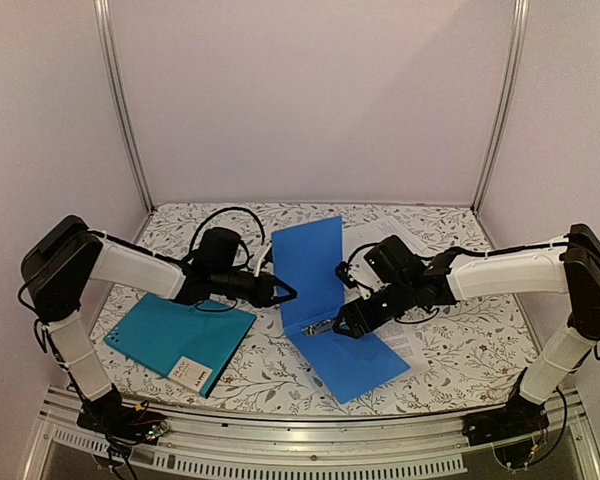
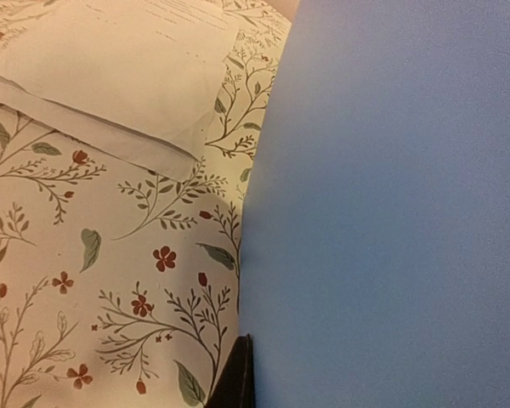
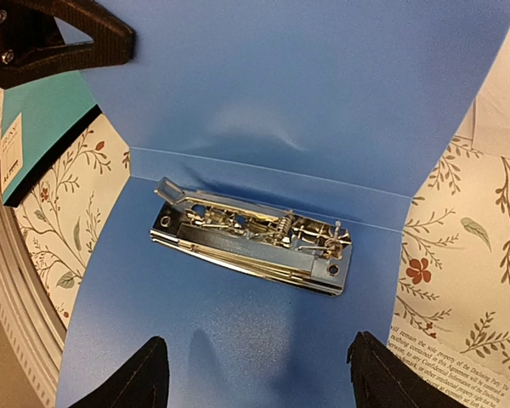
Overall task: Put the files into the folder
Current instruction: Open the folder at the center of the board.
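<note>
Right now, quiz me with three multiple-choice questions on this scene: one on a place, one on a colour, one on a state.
1. Where is the metal clip? A) on a shelf B) inside the open blue folder C) in a box
2. What colour is the closed folder with the white label? A) red B) black C) teal
3. How do the right gripper's jaws stand? A) open B) shut on the clip C) shut on a pen
Answers: B, the clip lies beside the blue folder's fold; C, its cover is teal; A, the jaws stand wide apart above the clip.
</note>
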You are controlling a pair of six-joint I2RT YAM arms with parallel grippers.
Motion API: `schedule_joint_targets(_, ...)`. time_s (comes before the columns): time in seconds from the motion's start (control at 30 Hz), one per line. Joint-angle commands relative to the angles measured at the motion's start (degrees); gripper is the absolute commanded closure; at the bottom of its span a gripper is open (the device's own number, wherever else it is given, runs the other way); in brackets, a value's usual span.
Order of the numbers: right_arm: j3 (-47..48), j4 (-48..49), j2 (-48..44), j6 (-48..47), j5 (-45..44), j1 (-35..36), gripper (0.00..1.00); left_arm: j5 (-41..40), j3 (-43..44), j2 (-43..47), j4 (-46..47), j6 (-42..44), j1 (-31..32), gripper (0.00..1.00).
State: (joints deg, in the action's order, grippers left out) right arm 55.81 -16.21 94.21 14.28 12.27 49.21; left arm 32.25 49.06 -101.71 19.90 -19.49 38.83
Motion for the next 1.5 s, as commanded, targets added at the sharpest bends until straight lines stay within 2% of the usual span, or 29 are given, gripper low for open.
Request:
schedule_joint_targets(0.0, -1.03, 3.33, 0.71, -0.25, -1.83, 1.51, 0.27, 7.6, 0.6, -1.7, 3.25, 2.08, -2.22, 0.96)
schedule_joint_targets(0.13, -1.41, 5.06, 3.17, -0.53, -2.24, 1.97, 0.29, 8.91, 0.49, -2.5, 2.78, 2.67, -3.98, 0.93)
schedule_joint_targets(0.4, -2.11, 7.94, 9.03, 0.35, -5.4, 5.66, 0.36, 8.36, 2.29, -6.91, 3.31, -1.75, -6.07, 0.88)
schedule_joint_targets(0.6, -2.24, 8.26, 12.04, 2.15, -9.39, 9.26, 0.42, 4.88, 6.02, -8.58, -3.65, -2.27, -7.44, 0.82)
schedule_joint_targets(0.87, -2.29, 8.05, 13.98, 5.69, -11.23, 10.05, 0.49, -4.21, 10.21, -8.97, -13.2, -4.14, -10.02, 0.52)
schedule_joint_targets(1.0, -2.25, 7.3, 14.21, 6.17, -11.46, 10.05, 0.5, -8.68, 13.59, -10.4, -19.26, -3.98, -10.52, 0.42)
schedule_joint_targets(1.17, -2.04, 7.02, 14.92, 6.3, -10.77, 10.03, 0.51, -11.96, 18.78, -14.18, -26.42, -4.1, -10.34, 0.38)
schedule_joint_targets(1.47, -0.37, 5.53, 14.43, 2.46, -7.01, 10.09, 0.5, -18.19, 19.59, -17.37, -29.1, -4.89, -8.92, 0.36)
